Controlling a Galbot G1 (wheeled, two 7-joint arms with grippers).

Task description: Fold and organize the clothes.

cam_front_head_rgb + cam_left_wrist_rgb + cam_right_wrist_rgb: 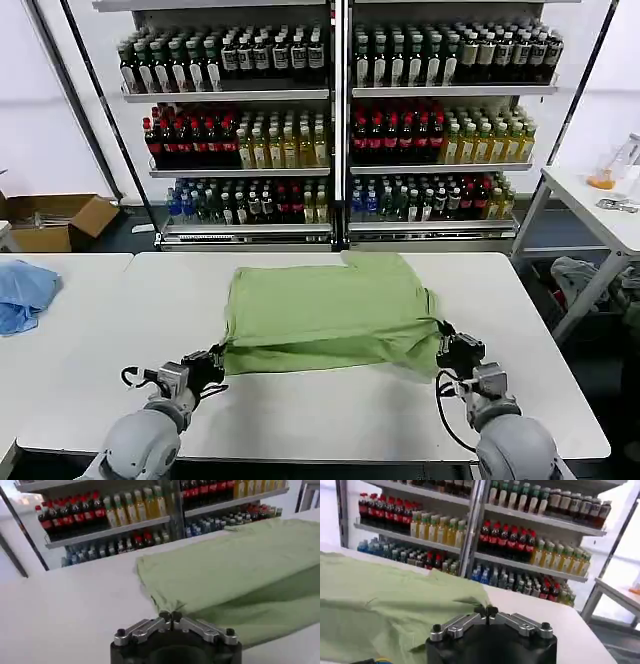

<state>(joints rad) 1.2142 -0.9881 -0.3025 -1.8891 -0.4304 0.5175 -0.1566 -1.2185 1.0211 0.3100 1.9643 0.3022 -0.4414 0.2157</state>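
Here the polo shirt lies on the white table, partly folded into a broad rectangle, just ahead of both pincers. The left gripper sits at the near left corner of the cloth with its fingers pressed together; in the left wrist view the left gripper meets the hem right at its tips, and it looks to be pinching that corner. The right gripper does the same at the near right corner; in the right wrist view the right gripper has its tips drawn together with green fabric bunched against them.

The shirt should handle as light, soft and limp: it will sag between the two holds, drag on the tabletop and slip only if the pinch catches too few layers. The near corners, where the layers stack at the hem, are probably the sound places to hold.

Its long axis runs across the table, from one pincer to the other; the collar end appears to point away from them, toward the bottle shelves. A light blue cloth lies well out beyond the left gripper.
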